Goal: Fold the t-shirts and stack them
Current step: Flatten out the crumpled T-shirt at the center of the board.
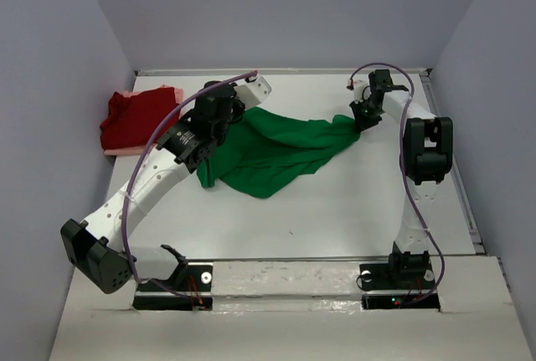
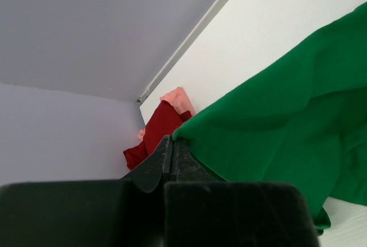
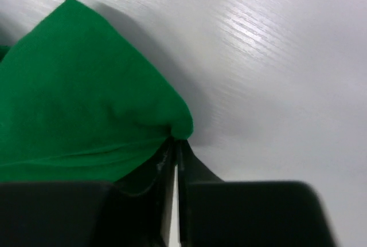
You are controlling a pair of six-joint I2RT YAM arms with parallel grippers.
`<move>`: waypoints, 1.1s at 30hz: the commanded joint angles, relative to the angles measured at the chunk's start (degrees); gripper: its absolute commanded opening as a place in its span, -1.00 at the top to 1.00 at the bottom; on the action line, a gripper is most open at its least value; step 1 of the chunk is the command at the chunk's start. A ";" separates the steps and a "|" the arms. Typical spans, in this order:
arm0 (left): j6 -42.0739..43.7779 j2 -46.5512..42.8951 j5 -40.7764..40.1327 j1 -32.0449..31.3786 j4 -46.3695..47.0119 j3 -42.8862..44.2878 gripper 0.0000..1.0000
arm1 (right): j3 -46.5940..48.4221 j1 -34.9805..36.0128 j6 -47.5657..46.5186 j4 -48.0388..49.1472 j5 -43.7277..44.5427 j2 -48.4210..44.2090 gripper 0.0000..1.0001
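Green t-shirt (image 1: pixel 276 147), left fingers (image 2: pixel 153 169) pinched shut on one edge, right fingers (image 3: pixel 198 171) pinched on opposite corner

Corner of green t-shirt (image 3: pixel 74 104) pinched in right pincer (image 3: pixel 174 151), white table (image 3: pixel 275 58) beneath

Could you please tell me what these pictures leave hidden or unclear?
1. Pink t-shirt: top view, mostly buried under the red t-shirt; only an edge shows.
2. Green t-shirt: top view, left part covered by the left arm; both wrist views crop it.
3. Left end effector: top view, fingertips hidden beneath its own wrist.
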 commanded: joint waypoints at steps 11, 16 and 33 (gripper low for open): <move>0.78 -0.61 -2.88 -0.23 3.36 0.94 1.00 | 0.56 -0.29 -1.01 -2.02 1.59 -10.93 1.00; 2.98 1.41 -5.87 -0.31 7.75 3.14 1.00 | 12.15 -0.29 -1.45 -6.93 1.51 -16.56 1.00; 2.19 2.21 -9.57 3.64 7.42 23.70 1.00 | 10.95 -0.29 -3.38 -15.11 0.63 -44.67 1.00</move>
